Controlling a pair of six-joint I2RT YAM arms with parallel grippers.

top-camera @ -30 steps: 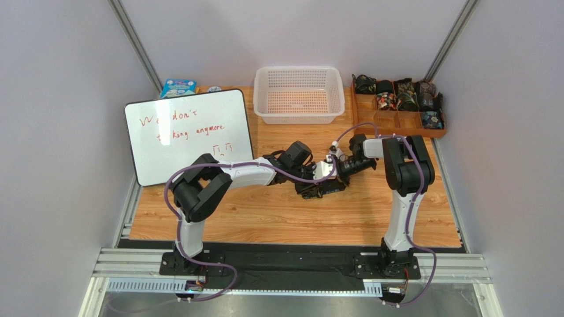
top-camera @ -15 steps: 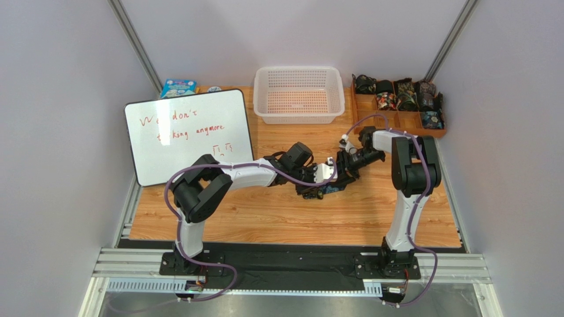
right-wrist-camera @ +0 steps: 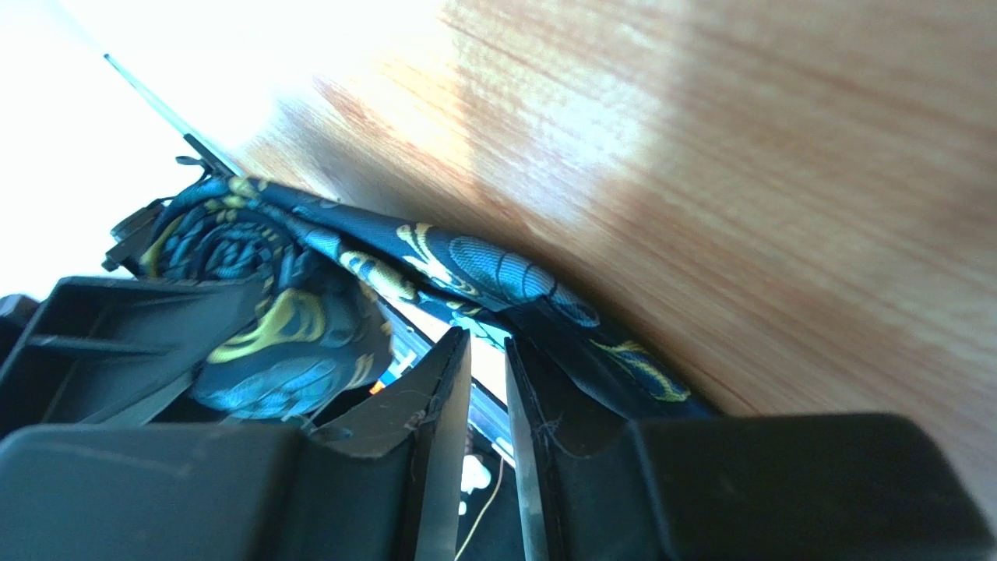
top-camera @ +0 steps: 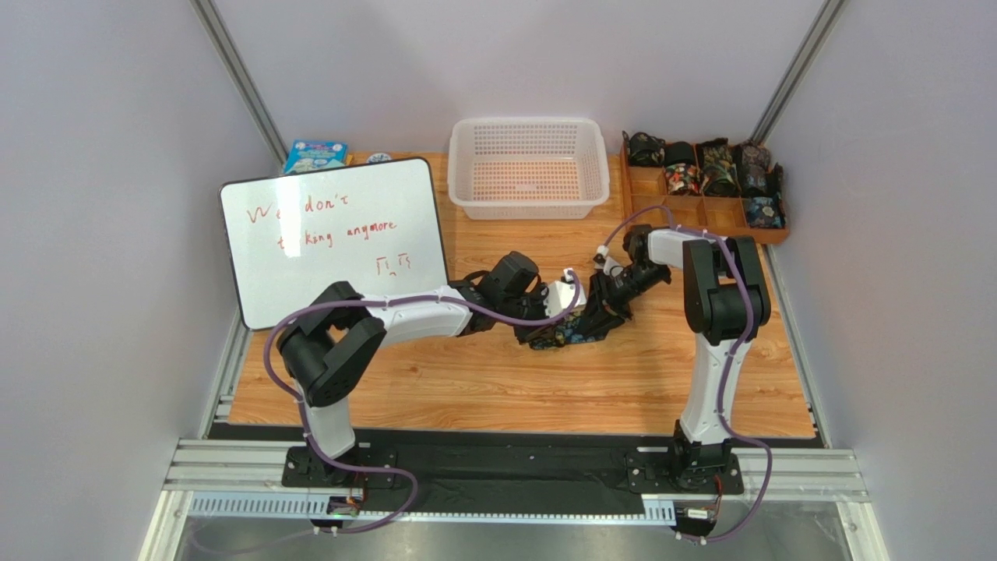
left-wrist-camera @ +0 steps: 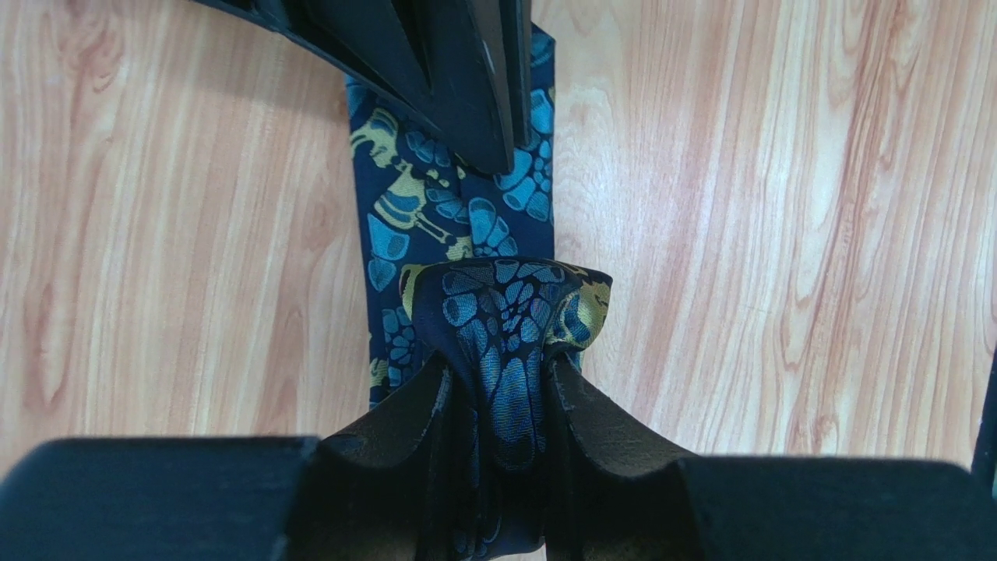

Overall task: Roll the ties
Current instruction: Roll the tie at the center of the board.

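A: Left fingers (left-wrist-camera: 392,438) are clenched on the wound end of the tie (left-wrist-camera: 427,222). The roll (left-wrist-camera: 511,306) bulges out past their tips.

B: Right side?

A: Right fingers (right-wrist-camera: 442,403) are nearly together with a thin gap. Their tips sit at the flat strip just beyond the roll. Pinching it or only pressing it, cannot tell.

B: Where is it all?

A: On the table (left-wrist-camera: 761,234), on the near side of the white basket (top-camera: 529,164) and slightly to its right. The unrolled strip lies flat on the wood.

B: Risks?

A: The roll looks loose and is squashed sideways by the grasp. If the left lets go before it's wound tight, it likely springs open. If the right fingers drag the strip off-line, the winding goes crooked, cone-shaped. The fabric is probably slick, so it could slide out on the next turn.

B: Else?

A: Both sets of fingers are crowded over one narrow strip, so a bump is possible. Finished rolls sit in the wooden tray (top-camera: 702,205) right of the basket. A slack roll carried there could unravel.
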